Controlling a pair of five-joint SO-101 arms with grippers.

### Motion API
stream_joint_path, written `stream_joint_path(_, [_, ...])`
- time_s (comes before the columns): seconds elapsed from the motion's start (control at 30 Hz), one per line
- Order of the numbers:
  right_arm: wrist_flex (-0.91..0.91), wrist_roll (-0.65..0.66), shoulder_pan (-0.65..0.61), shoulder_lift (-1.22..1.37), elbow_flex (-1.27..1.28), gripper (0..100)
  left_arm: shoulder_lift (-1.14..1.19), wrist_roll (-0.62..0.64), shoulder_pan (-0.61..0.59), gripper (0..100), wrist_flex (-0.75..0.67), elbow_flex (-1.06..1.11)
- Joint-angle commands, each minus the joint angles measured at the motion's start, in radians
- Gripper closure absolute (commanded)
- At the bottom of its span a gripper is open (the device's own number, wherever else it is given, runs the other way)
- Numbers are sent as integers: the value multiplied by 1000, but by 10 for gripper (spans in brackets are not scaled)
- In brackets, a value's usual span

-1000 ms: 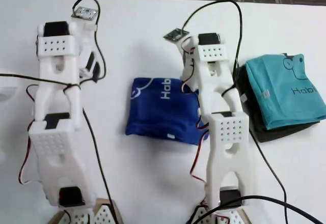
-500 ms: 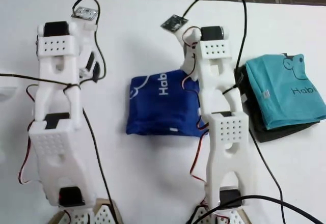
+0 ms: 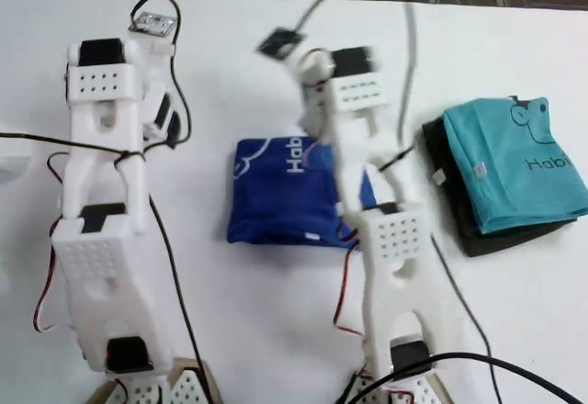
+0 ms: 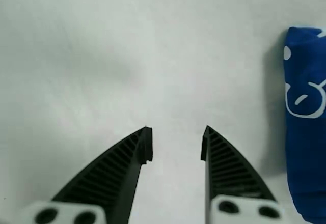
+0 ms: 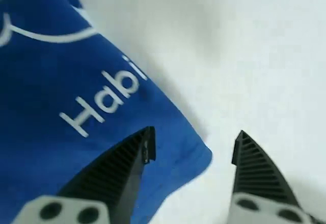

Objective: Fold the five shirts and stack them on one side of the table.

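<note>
Folded blue shirt (image 3: pixel 276 197) lies central on the table (image 3: pixel 239 312). Your left jaws and right jaws gape empty; the right straddle its corner (likely for transfer) to the teal shirt (image 3: pixel 514 161) atop a black shirt (image 3: pixel 485 235).

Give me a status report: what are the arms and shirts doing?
Left gripper open over bare table. Right gripper open at corner of blue shirt. That shirt folded, mid-table; teal shirt stacked on black shirt. No obstacle seen.
</note>
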Motion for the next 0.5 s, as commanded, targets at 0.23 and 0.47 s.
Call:
stream_joint_path(0.23, [-41,83,-94,105,-48,742,-75,-9,-51,816,2,-1])
stream_joint_path(0.47, [-7,193,-39,159,-40,741,-75,-9,-57,816,21,-2])
